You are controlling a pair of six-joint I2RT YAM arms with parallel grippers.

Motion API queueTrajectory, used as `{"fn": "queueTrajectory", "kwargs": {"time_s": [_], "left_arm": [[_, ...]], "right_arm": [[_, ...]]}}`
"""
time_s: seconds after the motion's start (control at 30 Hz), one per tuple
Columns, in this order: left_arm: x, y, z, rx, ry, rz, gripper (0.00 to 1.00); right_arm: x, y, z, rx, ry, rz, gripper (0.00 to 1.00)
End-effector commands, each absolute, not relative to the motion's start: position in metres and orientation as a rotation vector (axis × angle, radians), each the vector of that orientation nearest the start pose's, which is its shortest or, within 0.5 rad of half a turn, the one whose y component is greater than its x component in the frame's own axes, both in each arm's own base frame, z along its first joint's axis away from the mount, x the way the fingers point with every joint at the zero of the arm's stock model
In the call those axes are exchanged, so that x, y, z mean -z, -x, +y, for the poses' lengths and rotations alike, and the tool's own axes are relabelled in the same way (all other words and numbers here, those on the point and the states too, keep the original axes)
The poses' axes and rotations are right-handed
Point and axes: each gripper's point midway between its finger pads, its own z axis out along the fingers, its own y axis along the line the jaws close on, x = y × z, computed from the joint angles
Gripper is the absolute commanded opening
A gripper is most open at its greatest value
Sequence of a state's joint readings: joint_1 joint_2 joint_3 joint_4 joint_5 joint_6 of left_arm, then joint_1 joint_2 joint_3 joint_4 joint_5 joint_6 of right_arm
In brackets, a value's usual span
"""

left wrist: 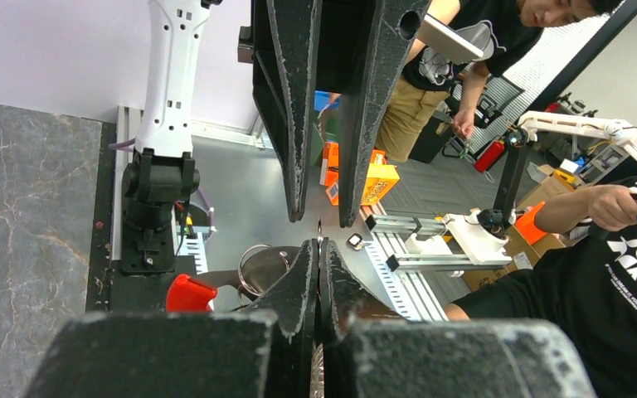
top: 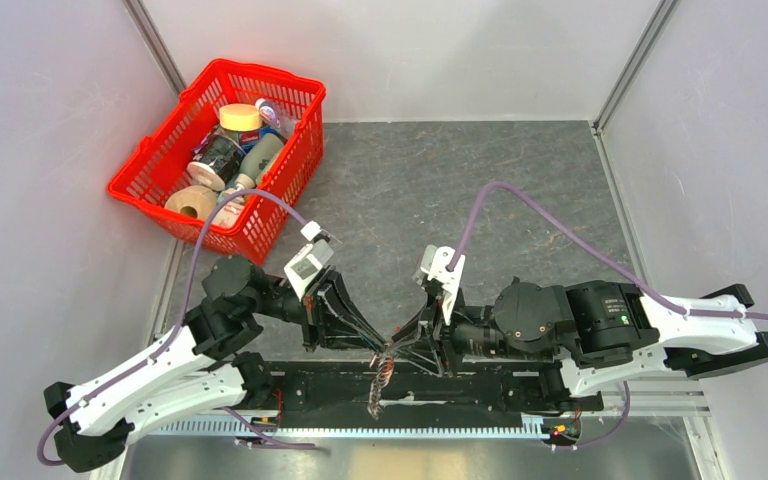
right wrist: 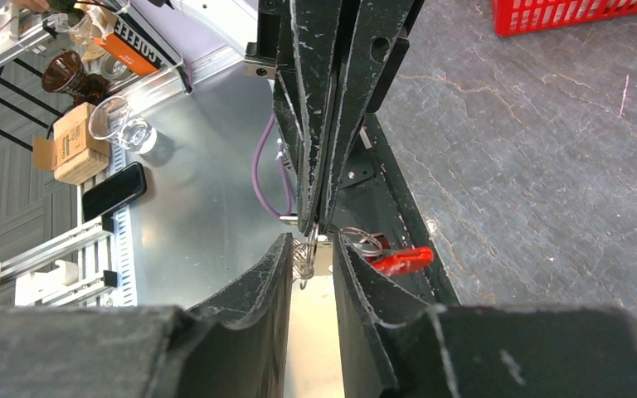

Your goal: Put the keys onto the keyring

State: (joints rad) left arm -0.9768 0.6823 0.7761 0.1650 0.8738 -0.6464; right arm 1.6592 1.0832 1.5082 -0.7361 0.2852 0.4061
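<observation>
Zero keys visibly threaded. Left gripper (left wrist: 319,247) pinched shut on thin metal sliver (left wrist: 319,230); silvery coiled red-tagged keyring (right wrist: 386,255) dangles beside tips. Right gripper (right wrist: 311,242) jaws narrowly parted. Threading outstanding.

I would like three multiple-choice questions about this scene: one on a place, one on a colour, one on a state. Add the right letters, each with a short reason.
1. Where on the table does the red basket stand?
A) at the far left corner
B) at the far right corner
C) between the two arm bases

2. Which colour is the tag on the keyring?
A) blue
B) red
C) yellow

3. How do the fingers of the left gripper stand?
A) wide apart
B) out of every view
C) shut together

Answers:
1 A: the top view shows it at the far left, by the wall.
2 B: both wrist views show a bright red tag.
3 C: the left wrist view shows no gap between its fingers.
</observation>
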Motion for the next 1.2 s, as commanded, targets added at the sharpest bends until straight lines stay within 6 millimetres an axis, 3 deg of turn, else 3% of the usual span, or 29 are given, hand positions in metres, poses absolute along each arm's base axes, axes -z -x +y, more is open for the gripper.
{"fn": "queueTrajectory", "kwargs": {"time_s": [0.0,0.33,0.43,0.5,0.77,0.87,0.97,1.17], "left_arm": [[-0.396,0.007,-0.262,1.849,-1.139,1.191,0.02],[-0.396,0.008,-0.261,1.847,-1.143,1.185,0.02],[-0.396,0.008,-0.261,1.846,-1.143,1.185,0.02],[-0.396,0.008,-0.261,1.846,-1.142,1.184,0.02],[-0.398,0.005,-0.262,1.841,-1.119,1.190,0.03],[-0.399,0.005,-0.258,1.829,-1.104,1.196,0.22],[-0.399,0.004,-0.255,1.805,-1.084,1.207,0.33],[-0.397,0.000,-0.255,1.784,-1.062,1.229,0.37]], "right_arm": [[-0.409,-0.007,0.321,-1.166,0.971,1.748,0.30],[-0.408,-0.009,0.325,-1.175,0.973,1.758,0.18],[-0.408,-0.009,0.325,-1.180,0.975,1.755,0.12],[-0.408,-0.008,0.327,-1.191,0.982,1.754,0.01],[-0.406,-0.011,0.333,-1.196,0.965,1.715,0.00],[-0.410,-0.017,0.328,-1.182,0.924,1.702,0.00],[-0.414,-0.023,0.322,-1.170,0.890,1.696,0.00],[-0.415,-0.025,0.319,-1.159,0.880,1.693,0.00]]}}
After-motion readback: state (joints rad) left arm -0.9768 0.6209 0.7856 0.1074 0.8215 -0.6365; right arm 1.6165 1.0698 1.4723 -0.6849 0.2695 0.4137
